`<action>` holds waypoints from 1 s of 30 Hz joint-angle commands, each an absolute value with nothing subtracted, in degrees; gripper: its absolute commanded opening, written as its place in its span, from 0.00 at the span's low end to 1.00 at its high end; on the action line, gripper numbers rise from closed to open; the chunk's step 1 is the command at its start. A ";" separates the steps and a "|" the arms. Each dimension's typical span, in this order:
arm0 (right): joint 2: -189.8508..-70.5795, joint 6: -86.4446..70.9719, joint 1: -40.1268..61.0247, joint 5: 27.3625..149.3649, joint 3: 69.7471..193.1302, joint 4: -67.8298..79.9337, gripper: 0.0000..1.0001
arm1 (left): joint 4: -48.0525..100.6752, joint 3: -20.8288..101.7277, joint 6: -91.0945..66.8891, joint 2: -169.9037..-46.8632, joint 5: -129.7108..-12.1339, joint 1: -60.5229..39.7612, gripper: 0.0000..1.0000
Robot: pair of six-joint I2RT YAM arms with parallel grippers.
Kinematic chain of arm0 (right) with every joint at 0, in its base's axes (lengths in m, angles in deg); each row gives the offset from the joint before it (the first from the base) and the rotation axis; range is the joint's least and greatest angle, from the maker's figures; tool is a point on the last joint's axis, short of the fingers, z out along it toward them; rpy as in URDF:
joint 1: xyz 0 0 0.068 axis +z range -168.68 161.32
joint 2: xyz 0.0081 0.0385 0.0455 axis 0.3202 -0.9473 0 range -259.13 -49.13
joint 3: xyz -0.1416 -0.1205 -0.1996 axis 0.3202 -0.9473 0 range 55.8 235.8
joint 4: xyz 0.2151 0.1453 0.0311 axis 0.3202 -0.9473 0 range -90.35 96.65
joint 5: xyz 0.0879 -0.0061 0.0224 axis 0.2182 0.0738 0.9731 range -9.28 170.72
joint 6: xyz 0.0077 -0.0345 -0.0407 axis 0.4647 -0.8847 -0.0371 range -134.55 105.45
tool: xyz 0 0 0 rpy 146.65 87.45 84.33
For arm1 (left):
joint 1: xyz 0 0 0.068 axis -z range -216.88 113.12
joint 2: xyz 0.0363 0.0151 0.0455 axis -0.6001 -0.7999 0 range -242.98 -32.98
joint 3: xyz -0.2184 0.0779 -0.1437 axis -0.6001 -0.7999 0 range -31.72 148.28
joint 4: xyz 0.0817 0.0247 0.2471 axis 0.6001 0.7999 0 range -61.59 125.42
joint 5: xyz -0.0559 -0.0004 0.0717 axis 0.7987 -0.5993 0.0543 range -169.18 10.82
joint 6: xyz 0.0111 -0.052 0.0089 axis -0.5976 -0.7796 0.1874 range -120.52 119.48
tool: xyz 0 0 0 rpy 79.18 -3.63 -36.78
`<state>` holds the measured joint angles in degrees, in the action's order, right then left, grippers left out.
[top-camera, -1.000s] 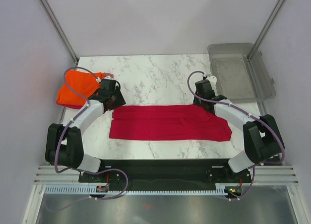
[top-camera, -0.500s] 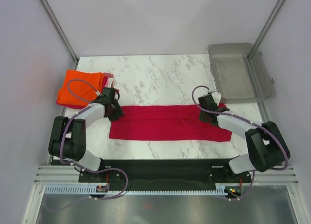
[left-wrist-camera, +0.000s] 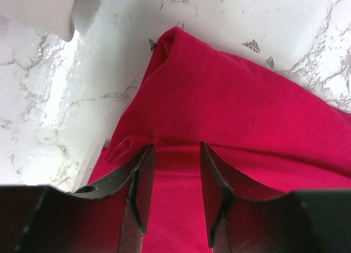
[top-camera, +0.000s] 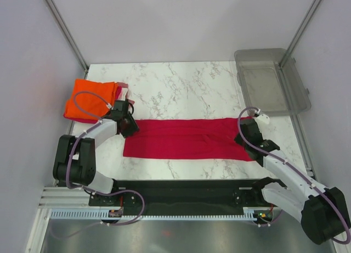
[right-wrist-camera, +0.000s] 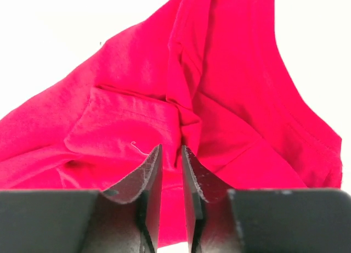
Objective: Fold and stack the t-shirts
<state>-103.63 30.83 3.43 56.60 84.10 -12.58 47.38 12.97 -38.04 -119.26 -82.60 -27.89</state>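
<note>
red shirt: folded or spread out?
Partly folded. The crimson t-shirt lies as a long narrow strip with overlapped layers along its length; it is not folded end to end.

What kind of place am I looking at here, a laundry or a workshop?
Probably a robotics lab test cell: a left arm and a right arm bolted at the edge of a marble-patterned table, plain walls and metal frame posts boxing it in, one crimson shirt laid out.

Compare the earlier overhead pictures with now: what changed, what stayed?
The right pincer swung from the far right corner of the crimson t-shirt toward the near edge and hovers over its right end. The left pincer edged nearer at the left corner. The orange t-shirt and bin stayed put.
</note>
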 commanded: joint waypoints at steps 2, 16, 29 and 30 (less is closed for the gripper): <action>-106.43 26.33 3.21 58.55 86.55 -8.57 0.30 | 47.05 12.40 -37.70 -113.76 -84.72 -28.00 0.45; -135.96 14.37 3.47 82.03 108.53 -0.12 0.37 | 49.95 19.15 -35.42 -112.94 -85.42 -27.74 0.46; -150.72 14.72 4.52 86.35 112.40 0.06 0.29 | 52.23 28.22 -34.71 -130.43 -80.59 -27.74 0.42; -151.26 14.80 4.53 86.26 112.49 0.06 0.29 | 52.32 28.31 -34.80 -131.14 -80.42 -27.74 0.42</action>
<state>-149.16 15.38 4.28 85.28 110.30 -0.60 50.46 26.21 -36.64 -128.77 -81.82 -27.78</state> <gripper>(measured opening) 0.291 0.424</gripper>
